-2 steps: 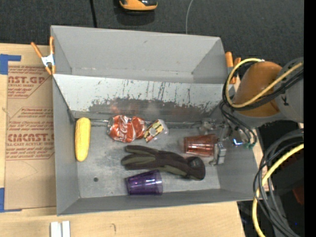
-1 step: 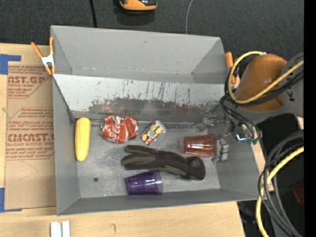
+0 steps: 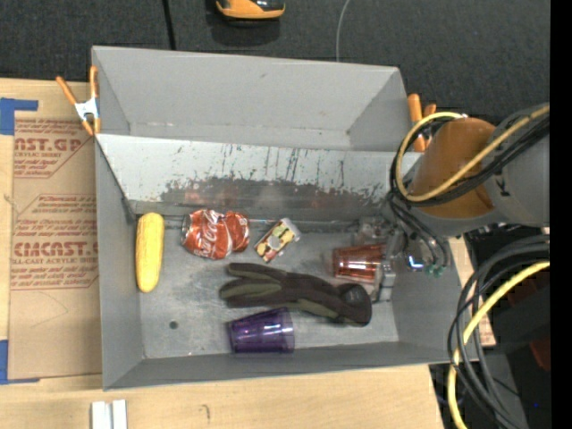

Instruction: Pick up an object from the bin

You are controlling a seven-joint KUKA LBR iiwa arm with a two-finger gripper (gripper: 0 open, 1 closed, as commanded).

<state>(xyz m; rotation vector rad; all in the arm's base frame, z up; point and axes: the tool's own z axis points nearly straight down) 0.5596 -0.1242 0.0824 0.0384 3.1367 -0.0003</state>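
Right of dark brown glove [image 3: 295, 291], at bin's [image 3: 250, 105] right side, we note pincer [image 3: 382, 262] low beside reddish see-through cup [image 3: 356, 263]. Cup lies on its side, just above glove's right end. Pincer released or clenched: we cannot tell. Purple cup [image 3: 261, 332] on its side, just below glove. Small yellow-white packet [image 3: 277, 239] just above glove. Crushed red can [image 3: 214, 233] above-left of glove. Yellow cob-shaped thing [image 3: 149, 251] well left of glove, upright along wall.
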